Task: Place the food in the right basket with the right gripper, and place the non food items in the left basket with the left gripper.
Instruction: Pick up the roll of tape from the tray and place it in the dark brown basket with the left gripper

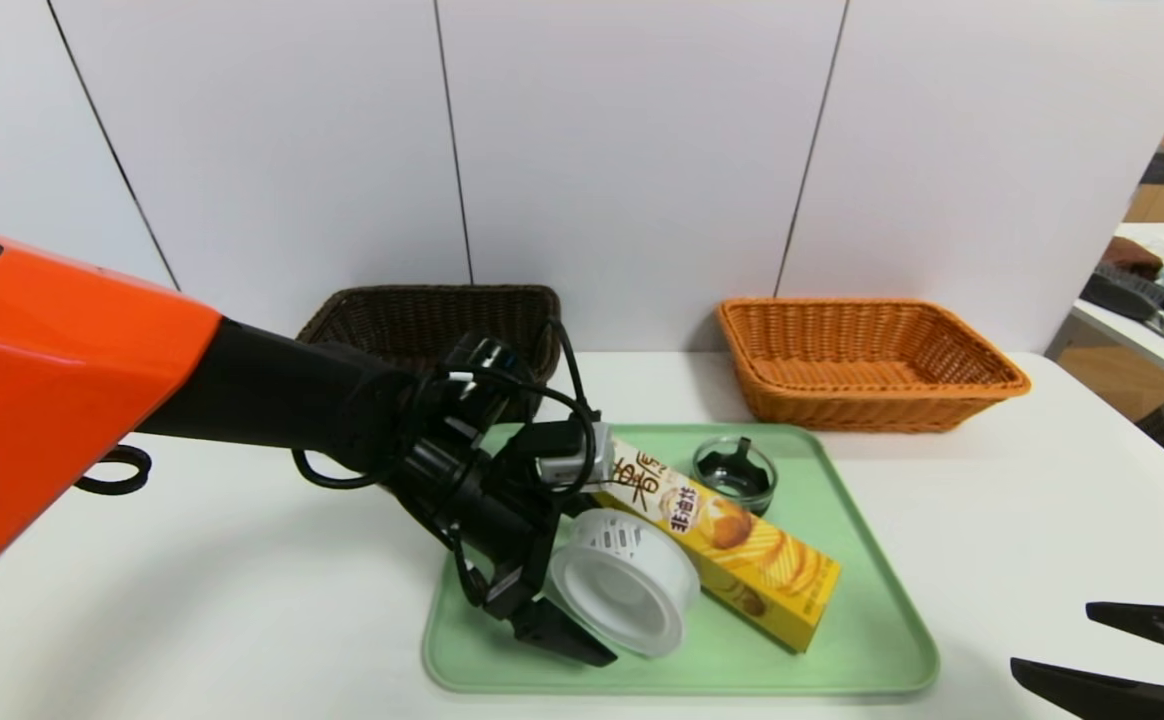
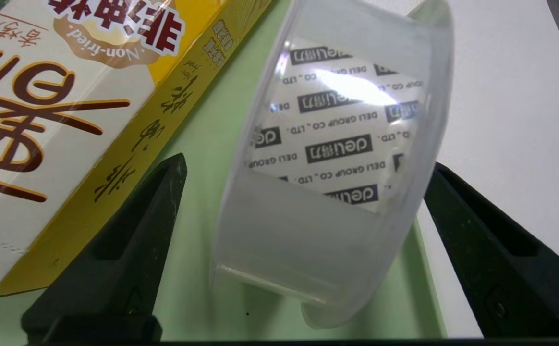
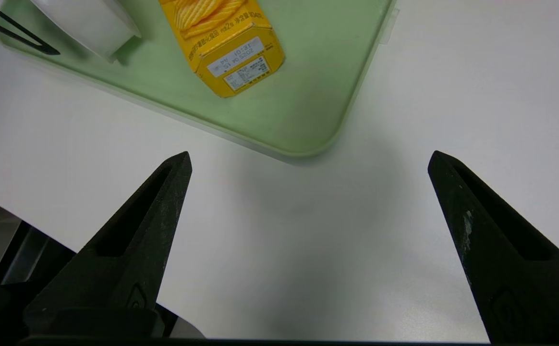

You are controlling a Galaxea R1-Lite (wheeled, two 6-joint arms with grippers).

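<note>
On the green tray (image 1: pixel 842 640) lie the white tape roll (image 1: pixel 622 585), the yellow snack box (image 1: pixel 732 545) and the small glass dish (image 1: pixel 734 472). My left gripper (image 1: pixel 592 590) is open and straddles the tape roll (image 2: pixel 332 192), one finger on each side, with a gap on the box side. The roll stands apart from the snack box (image 2: pixel 44 120). The dark brown left basket (image 1: pixel 422 315) and the orange right basket (image 1: pixel 867 365) stand at the back. My right gripper (image 1: pixel 1050 637) hovers open over bare table near the tray's front right corner (image 3: pixel 308 144), holding nothing.
The left arm's orange shell (image 1: pixel 52 400) fills the left foreground and the arm's black part hides some of the dark basket. A black cable loop (image 1: pixel 112 470) hangs from the arm at the left. A second table with clutter (image 1: pixel 1162 300) stands past the right edge.
</note>
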